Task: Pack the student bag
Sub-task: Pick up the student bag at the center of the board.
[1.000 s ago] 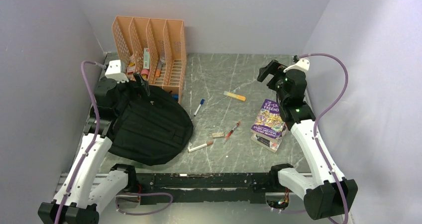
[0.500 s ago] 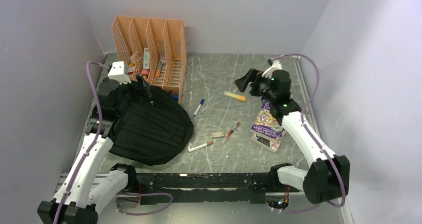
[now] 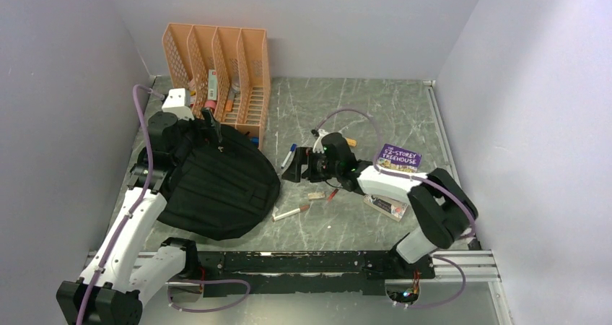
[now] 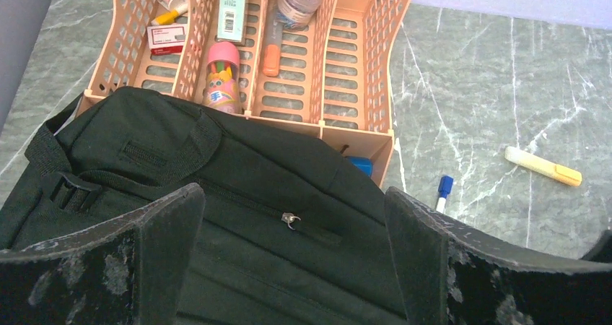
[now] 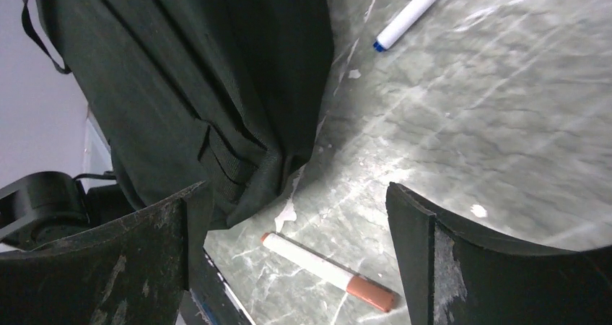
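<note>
1. Two arms rise from the near edge of the grey marbled tabletop (image 3: 346,227), left and right.
2. Nearest on the left lies the student bag (image 3: 216,188), a black domed backpack flat on the tabletop, its far edge up against the peach organizer (image 3: 216,65).
3. Just right of the bag's near edge lies a white marker with a brown cap (image 5: 328,271). A small beige piece (image 3: 315,195) and a red pen (image 3: 335,191) lie a little farther right.
4. Low over the tabletop between bag and book, the right tool (image 5: 296,195) points toward the bag, jaws spread wide with nothing between them.
5. On the right lies a purple book (image 3: 398,157), partly under the right arm; its cover reads "52-STOREY TREEHOUSE".
6. Above the bag's far end hangs the left tool (image 4: 292,202), jaws wide apart and empty; a zip pull (image 4: 290,219) shows on the panel below it.
7. Beyond lie a white marker with a blue cap (image 4: 442,192) and a yellow highlighter (image 4: 543,166), well apart.
8. Farthest back, the organizer's slots hold a pink tube with a cartoon print (image 4: 222,76), a green-and-white packet (image 4: 232,7) and a red-and-white box (image 4: 167,37); their writing is too small to read.
</note>
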`<state>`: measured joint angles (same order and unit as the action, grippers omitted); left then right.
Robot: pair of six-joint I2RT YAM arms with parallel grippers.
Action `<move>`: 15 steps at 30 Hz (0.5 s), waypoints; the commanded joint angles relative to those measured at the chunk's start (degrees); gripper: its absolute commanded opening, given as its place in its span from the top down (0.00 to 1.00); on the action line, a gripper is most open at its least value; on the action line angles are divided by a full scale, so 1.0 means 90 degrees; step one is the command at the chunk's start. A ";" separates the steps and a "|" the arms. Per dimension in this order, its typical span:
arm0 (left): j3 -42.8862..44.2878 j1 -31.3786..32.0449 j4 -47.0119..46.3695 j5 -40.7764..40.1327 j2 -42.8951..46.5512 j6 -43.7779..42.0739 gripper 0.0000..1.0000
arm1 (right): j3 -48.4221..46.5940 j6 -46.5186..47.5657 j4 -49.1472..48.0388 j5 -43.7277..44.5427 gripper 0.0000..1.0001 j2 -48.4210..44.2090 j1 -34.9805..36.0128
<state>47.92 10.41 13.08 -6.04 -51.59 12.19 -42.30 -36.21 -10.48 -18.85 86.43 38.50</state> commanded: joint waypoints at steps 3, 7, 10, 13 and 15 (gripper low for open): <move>-0.0061 0.0044 -0.0231 0.0273 0.0067 -0.0084 0.02 | -0.0251 -0.0563 -0.1236 -0.0405 0.08 0.0804 0.0205; -0.0023 0.0044 -0.0240 0.0373 -0.0065 -0.0063 0.02 | -0.0437 -0.0639 -0.1520 -0.0592 0.08 0.1302 0.0264; -0.0036 0.0044 -0.0290 0.0482 -0.0095 -0.0062 0.02 | -0.0596 -0.0773 -0.1771 -0.0841 0.10 0.1738 0.0301; -0.0061 0.0044 -0.0311 0.0519 -0.0135 -0.0065 0.02 | -0.0743 -0.0905 -0.1926 -0.0914 0.12 0.2093 0.0348; -0.0075 0.0044 -0.0337 0.0564 -0.0170 -0.0085 0.02 | -0.0851 -0.0898 -0.1927 -0.0832 0.13 0.2309 0.0370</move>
<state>47.92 10.41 12.93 -3.57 -52.82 12.19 -47.70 -42.81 -24.25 -25.26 103.94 41.12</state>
